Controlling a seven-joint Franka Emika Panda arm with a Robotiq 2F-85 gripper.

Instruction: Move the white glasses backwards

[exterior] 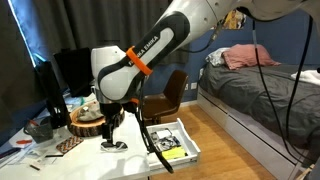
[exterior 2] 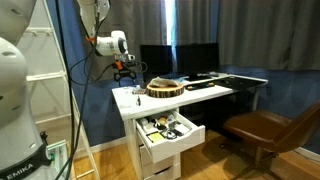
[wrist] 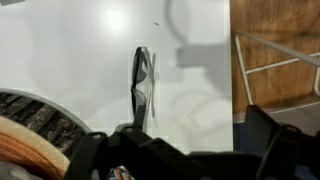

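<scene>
The white glasses (wrist: 141,85) lay on the white desk (wrist: 60,50), on bare surface near its front part. In the wrist view one desk edge ran down the right side, with wooden floor (wrist: 275,30) beyond it. A clear strip of white top lay between the glasses and that edge. More open surface extended past the far end of the frame.

On the opposite side, the round wooden slab (wrist: 30,125) sat near the glasses, apart from them, and was the closest obstacle. In an exterior view, a flat patterned square (exterior: 68,144) lay farther along the desk. An open drawer (exterior: 172,140) full of small items projected below the desk front, and a brown chair (exterior: 168,92) stood behind it.

The glasses appeared narrow and edge-on. Their long axis ran up and down the wrist picture, roughly parallel to the desk edge. Which end faced which way could not be told.

The gripper (wrist: 178,150) hung over the near end of the glasses with its fingers (wrist: 265,135) spread wide and nothing held. The glasses lay below them, nearer the slab-side finger.
</scene>
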